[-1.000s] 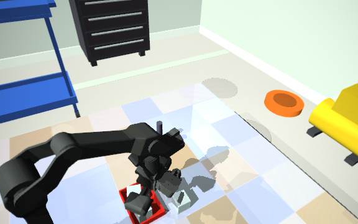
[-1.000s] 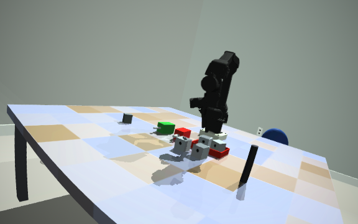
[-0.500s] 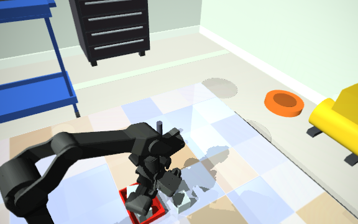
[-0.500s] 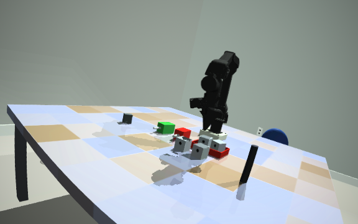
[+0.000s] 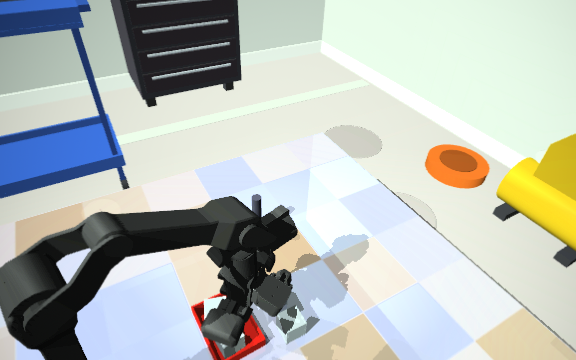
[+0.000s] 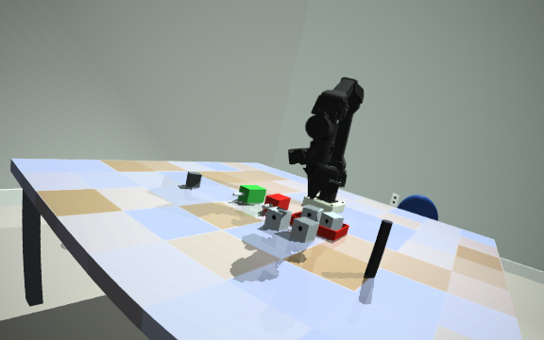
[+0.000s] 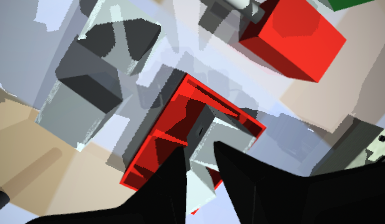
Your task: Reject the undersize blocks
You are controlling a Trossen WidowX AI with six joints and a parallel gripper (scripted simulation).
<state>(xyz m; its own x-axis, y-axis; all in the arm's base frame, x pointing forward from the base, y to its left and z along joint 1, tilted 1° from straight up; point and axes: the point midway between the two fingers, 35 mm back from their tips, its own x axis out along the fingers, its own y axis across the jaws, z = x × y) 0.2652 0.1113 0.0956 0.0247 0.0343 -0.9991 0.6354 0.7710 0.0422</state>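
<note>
Red tray (image 5: 255, 344) (image 6: 333, 233) (image 7: 168, 118) at the centre of wrist view, steel blocks (image 6: 331, 221) (image 7: 227, 141) inside. Gripper (image 5: 249, 311) (image 6: 327, 181) (image 7: 198, 150) part-open, apparently empty. Green gauge (image 6: 252, 195) (image 7: 349, 4) lies at 1. Probably best: lift straight, don't drag blocks.

Here your arm (image 5: 163, 228) (image 6: 346, 110) arched high, its forearm reaching outward and your wrist (image 5: 248, 240) bent downward! Below it, your gripper (image 5: 249, 311) (image 6: 323, 196) (image 7: 198, 150) pointed down, its two black fingers partly open, tips plainly apart!
</note>
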